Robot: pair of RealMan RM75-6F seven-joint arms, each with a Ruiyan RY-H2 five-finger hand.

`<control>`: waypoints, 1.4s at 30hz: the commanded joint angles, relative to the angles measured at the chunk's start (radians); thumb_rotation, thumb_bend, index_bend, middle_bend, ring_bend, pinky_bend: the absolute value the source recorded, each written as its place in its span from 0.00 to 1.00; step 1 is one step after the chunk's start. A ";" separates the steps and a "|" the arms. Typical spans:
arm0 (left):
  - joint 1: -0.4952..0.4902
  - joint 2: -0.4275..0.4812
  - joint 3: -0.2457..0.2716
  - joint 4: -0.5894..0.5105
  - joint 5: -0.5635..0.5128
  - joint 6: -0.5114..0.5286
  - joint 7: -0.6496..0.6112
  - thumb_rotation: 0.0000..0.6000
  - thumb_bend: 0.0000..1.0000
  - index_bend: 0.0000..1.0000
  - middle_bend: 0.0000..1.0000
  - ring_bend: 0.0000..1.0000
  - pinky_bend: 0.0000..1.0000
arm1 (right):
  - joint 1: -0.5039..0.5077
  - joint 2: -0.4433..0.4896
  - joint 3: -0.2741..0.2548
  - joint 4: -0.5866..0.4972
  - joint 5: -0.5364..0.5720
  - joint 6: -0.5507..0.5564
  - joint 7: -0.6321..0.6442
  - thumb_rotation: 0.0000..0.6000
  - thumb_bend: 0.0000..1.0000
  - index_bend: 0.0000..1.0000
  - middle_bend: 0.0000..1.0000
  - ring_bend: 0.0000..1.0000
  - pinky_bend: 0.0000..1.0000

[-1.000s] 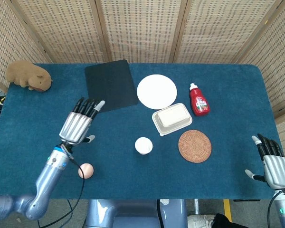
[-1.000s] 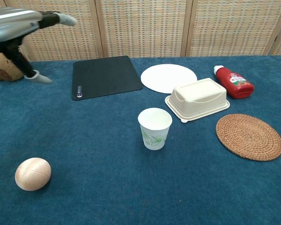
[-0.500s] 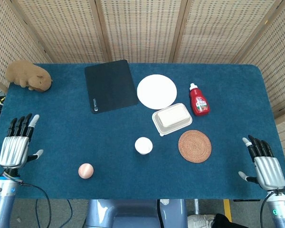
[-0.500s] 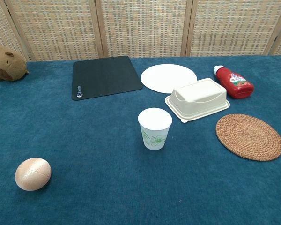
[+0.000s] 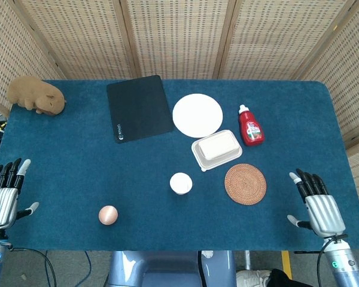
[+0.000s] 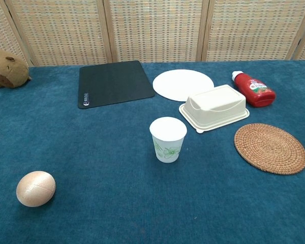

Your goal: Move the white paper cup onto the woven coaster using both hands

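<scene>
The white paper cup (image 5: 180, 183) (image 6: 168, 139), printed with green leaves, stands upright near the middle of the blue table. To its right the round woven coaster (image 5: 245, 183) (image 6: 270, 148) lies flat with nothing on it. My left hand (image 5: 3, 198) hovers at the table's front left corner, fingers spread and holding nothing. At the front right edge my right hand (image 5: 320, 209) is also spread and empty, a short way right of the coaster. Neither hand shows in the chest view.
A cream lidded food box (image 5: 216, 149) sits just behind the cup and coaster. A red bottle (image 5: 250, 126), a white plate (image 5: 197, 115) and a black mat (image 5: 139, 107) lie further back. A pink ball (image 5: 108, 214) rests front left, a plush capybara (image 5: 35, 95) back left.
My left hand has drawn back from over the table near the mat to the front left corner. My right hand has crept slightly inward and forward. The cup has stayed put.
</scene>
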 commanded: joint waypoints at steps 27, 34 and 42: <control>0.066 0.029 -0.100 0.024 0.039 -0.080 -0.079 1.00 0.13 0.00 0.00 0.00 0.00 | 0.413 -0.212 0.191 -0.305 0.345 -0.388 -0.365 1.00 0.01 0.03 0.00 0.00 0.00; 0.071 0.032 -0.113 0.029 0.051 -0.108 -0.091 1.00 0.14 0.00 0.00 0.00 0.00 | 0.464 -0.265 0.186 -0.275 0.442 -0.413 -0.403 1.00 0.01 0.05 0.00 0.00 0.00; 0.080 0.033 -0.133 0.032 0.056 -0.124 -0.100 1.00 0.13 0.00 0.00 0.00 0.00 | 0.523 -0.333 0.191 -0.202 0.526 -0.434 -0.414 1.00 0.01 0.07 0.00 0.00 0.00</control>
